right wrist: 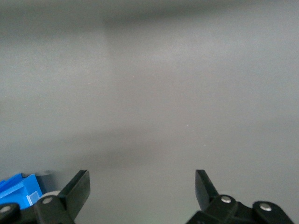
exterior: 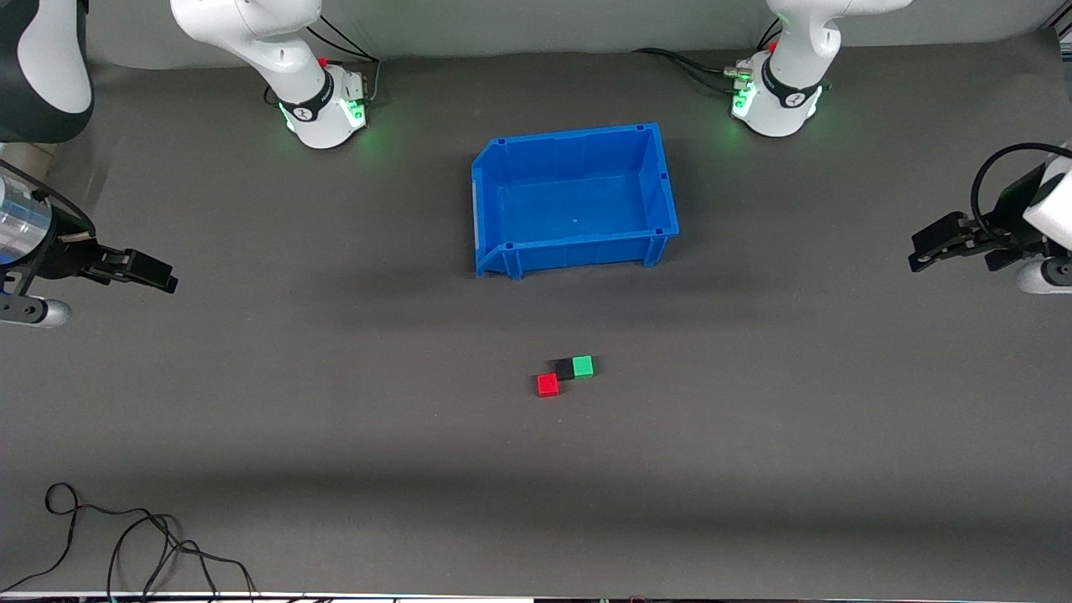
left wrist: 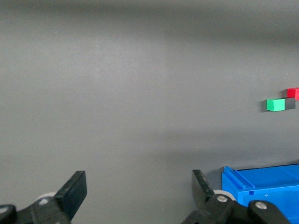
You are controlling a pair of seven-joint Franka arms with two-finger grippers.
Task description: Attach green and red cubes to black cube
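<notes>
Blue plastic forms the one bin (exterior: 574, 201), which holds nothing. Three small cubes sit together nearer to the front camera than the bin: the black cube (exterior: 564, 369) touches the green cube (exterior: 583, 366) on its left-arm side and the red cube (exterior: 548, 384) at its near corner. Both arms wait at the table's ends, left gripper (exterior: 923, 255) and right gripper (exterior: 159, 276), fingers spread apart.

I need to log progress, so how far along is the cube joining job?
It looks essentially done: the green cube and red cube both sit against the black cube, nearer the camera than the blue bin. Nothing is in hand; the left end effector and right end effector are open, parked at the table ends.
</notes>
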